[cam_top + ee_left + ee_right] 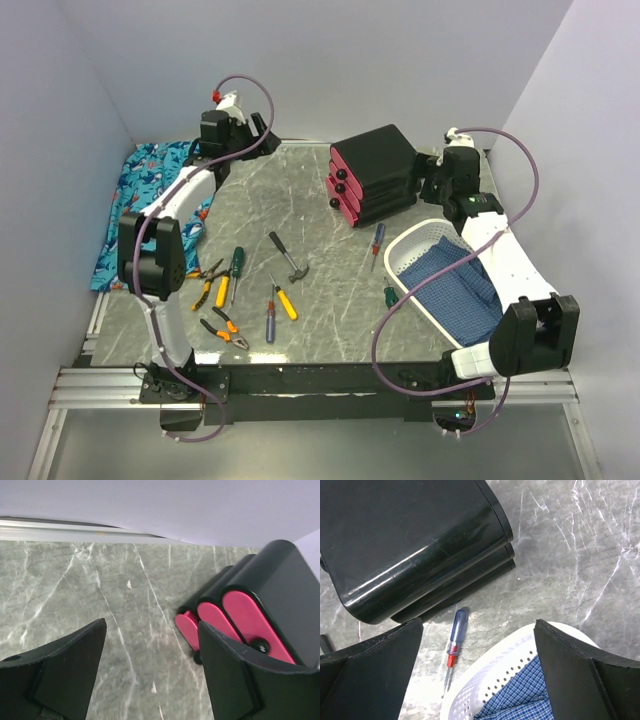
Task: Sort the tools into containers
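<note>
1. My right tool (479, 624) hangs spread and empty over the grey marbled bench (570, 555).
2. The slim blue-and-red-handled screwdriver (453, 647) lies just below it, between my fingers, handle pointing away, across my closing line.
3. My left tool (151, 629), also spread and empty, is far off, facing three magenta drawers (245, 615).

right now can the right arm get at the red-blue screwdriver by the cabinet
Probably yes: the open right tool hangs above the screwdriver, which lies uncovered between the cabinet and the basket.
</note>
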Robot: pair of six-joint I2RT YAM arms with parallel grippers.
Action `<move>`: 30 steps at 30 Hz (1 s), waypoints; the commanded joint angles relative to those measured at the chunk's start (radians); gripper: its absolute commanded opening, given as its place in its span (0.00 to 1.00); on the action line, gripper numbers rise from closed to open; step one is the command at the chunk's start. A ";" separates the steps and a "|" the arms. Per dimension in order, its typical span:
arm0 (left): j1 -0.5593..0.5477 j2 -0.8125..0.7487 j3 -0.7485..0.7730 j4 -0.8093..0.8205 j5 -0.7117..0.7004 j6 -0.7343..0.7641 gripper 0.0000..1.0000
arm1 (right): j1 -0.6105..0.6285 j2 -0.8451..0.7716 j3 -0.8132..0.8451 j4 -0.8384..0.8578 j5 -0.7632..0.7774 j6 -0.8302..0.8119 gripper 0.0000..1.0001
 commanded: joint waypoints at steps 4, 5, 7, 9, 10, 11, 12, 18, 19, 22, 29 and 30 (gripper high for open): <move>0.004 0.094 0.097 0.066 -0.008 0.009 0.77 | -0.001 0.064 0.065 -0.008 0.025 -0.071 0.97; 0.004 0.121 0.114 0.073 -0.006 0.006 0.77 | -0.002 0.078 0.074 -0.016 0.024 -0.065 0.97; 0.004 0.152 0.136 0.089 0.003 -0.005 0.77 | -0.005 0.113 0.089 -0.022 0.007 -0.054 0.97; 0.004 0.202 0.166 0.128 0.011 -0.014 0.77 | -0.005 0.138 0.097 -0.019 -0.010 -0.054 0.96; 0.004 0.222 0.179 0.148 0.018 -0.015 0.77 | -0.005 0.149 0.108 -0.019 -0.048 -0.077 0.96; 0.004 0.268 0.208 0.171 0.028 -0.018 0.77 | -0.005 0.168 0.112 -0.025 -0.062 -0.090 0.95; 0.004 0.294 0.225 0.229 0.041 -0.021 0.78 | -0.005 0.178 0.117 -0.030 -0.088 -0.095 0.93; -0.043 0.491 0.389 0.320 -0.006 0.182 0.83 | -0.005 0.210 0.099 -0.019 -0.175 -0.100 0.63; -0.049 0.515 0.454 0.305 -0.008 0.201 0.83 | -0.005 0.212 0.091 -0.017 -0.175 -0.095 0.60; -0.072 0.591 0.537 0.300 0.027 0.236 0.83 | -0.005 0.224 0.083 0.009 -0.149 -0.110 0.55; -0.132 0.588 0.522 0.325 0.155 0.198 0.82 | -0.018 0.328 0.177 0.027 -0.068 -0.199 0.54; -0.137 0.583 0.510 0.329 0.158 0.199 0.82 | -0.025 0.336 0.190 0.026 -0.068 -0.207 0.53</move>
